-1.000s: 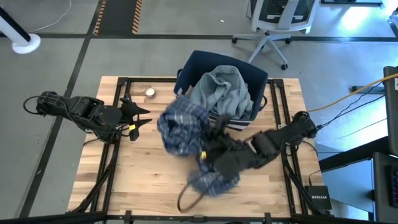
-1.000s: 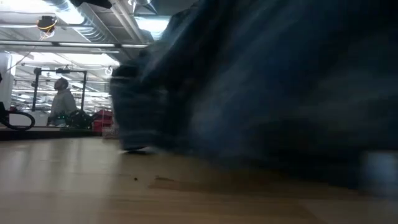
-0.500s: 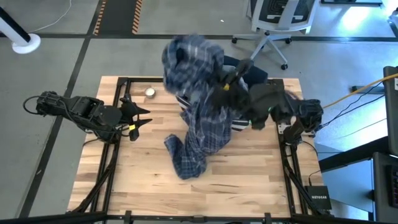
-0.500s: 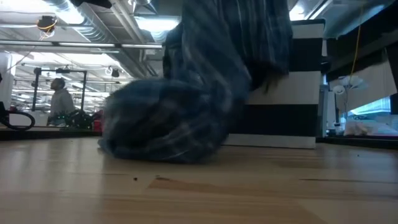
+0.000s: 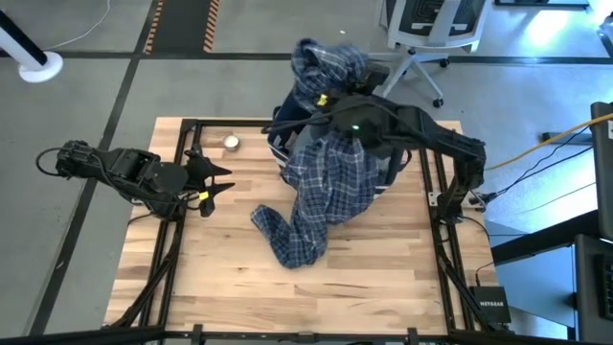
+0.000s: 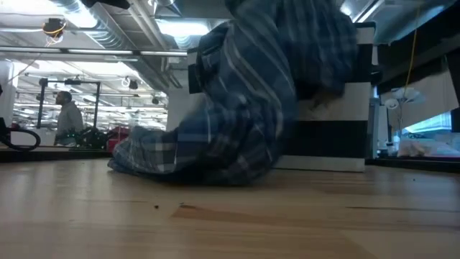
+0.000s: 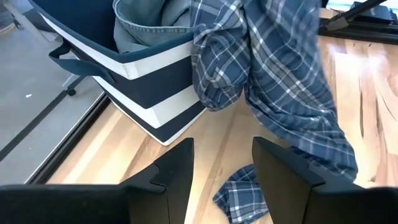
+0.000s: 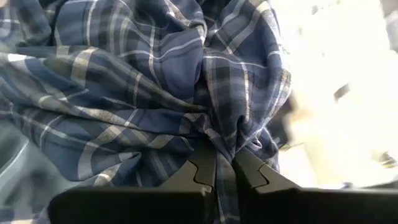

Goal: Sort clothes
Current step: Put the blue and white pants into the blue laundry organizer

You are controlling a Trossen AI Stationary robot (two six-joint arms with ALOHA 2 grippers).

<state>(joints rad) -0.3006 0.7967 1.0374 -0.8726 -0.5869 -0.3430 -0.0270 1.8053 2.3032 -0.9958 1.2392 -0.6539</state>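
A large blue-white plaid shirt (image 5: 330, 172) hangs from my right gripper (image 5: 321, 96), which is shut on it above the navy bin with white stripes (image 7: 155, 102) at the table's far side. The shirt drapes over the bin's front wall and its lower end (image 5: 287, 240) lies on the table. Light blue denim (image 7: 140, 18) lies inside the bin. My left gripper (image 5: 218, 182) is open and empty at the table's left; its fingers (image 7: 180, 168) show in the left wrist view. My right gripper pinches a bunched fold of the plaid shirt (image 8: 224, 146) between its two fingers, several layers gathered. The shirt hangs below the fingers, part over the bin and its lower end on the table.
A small round silvery object (image 5: 231, 143) lies near the table's far left corner. An office chair (image 5: 421, 38) stands beyond the table's far edge. A person (image 6: 70, 115) shows far off in the room. Bare wood lies along the near edge (image 5: 287, 297).
My right gripper has risen further from high over the table's middle and swung toward the far edge, over the bin, carrying the plaid shirt. The shirt's upper part has been lifted and stretched out, while its lower end trails on the table.
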